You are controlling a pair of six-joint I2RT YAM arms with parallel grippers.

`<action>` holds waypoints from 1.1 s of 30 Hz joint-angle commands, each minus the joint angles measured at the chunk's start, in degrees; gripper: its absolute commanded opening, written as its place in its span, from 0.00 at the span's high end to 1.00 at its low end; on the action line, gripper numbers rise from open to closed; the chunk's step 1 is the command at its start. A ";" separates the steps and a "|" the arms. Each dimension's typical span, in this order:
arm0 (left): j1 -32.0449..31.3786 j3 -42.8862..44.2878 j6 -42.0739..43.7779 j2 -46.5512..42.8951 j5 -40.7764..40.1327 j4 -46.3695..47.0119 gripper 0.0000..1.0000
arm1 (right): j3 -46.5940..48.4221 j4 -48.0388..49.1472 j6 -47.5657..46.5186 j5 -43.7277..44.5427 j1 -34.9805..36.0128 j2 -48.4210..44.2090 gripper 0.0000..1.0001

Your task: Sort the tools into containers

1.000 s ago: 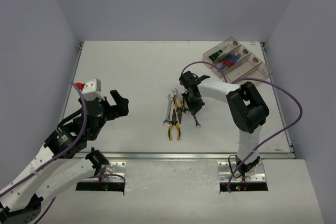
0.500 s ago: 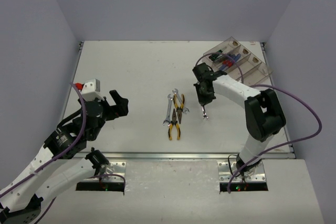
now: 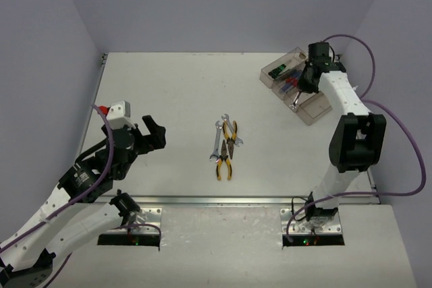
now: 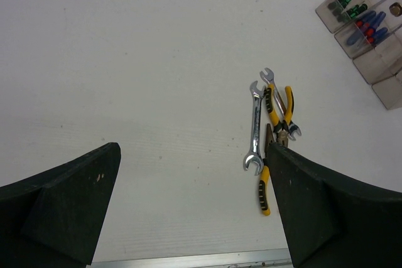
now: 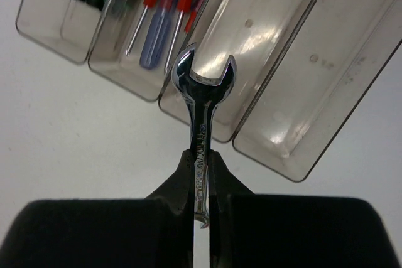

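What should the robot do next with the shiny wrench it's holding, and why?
Probably lower the wrench a little and open the jaws. The right gripper holds it pointing over the third bin, which looks empty; screwdrivers fill two other bins.

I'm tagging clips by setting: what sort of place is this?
Probably a robotics lab test cell: a white table boxed in by plain pale grey wall panels, with a black-and-white left arm and right arm bolted at its edge.

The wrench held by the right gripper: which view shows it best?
Right wrist: the wrench is close and sharp, clamped in the right gripper above the bins. Top external shows only a small silver tip; left wrist misses it.
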 commanded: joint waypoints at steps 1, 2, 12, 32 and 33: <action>0.41 -0.06 0.13 0.36 -0.59 1.93 0.00 | 7.54 3.21 7.89 0.26 -4.63 5.65 1.00; 0.39 -0.06 0.20 0.41 -0.52 1.97 0.00 | 8.46 3.70 8.88 0.88 -5.15 6.50 1.00; 0.39 -0.14 0.41 0.88 -0.21 2.23 0.00 | 17.32 6.78 13.19 5.56 -8.14 14.54 1.00; 1.15 0.28 0.95 6.94 0.59 2.00 0.00 | 10.71 9.26 8.64 -6.88 -2.45 4.45 0.28; 1.23 0.65 0.79 7.89 0.58 1.73 0.00 | 9.01 9.04 6.11 -7.79 -0.05 2.07 0.28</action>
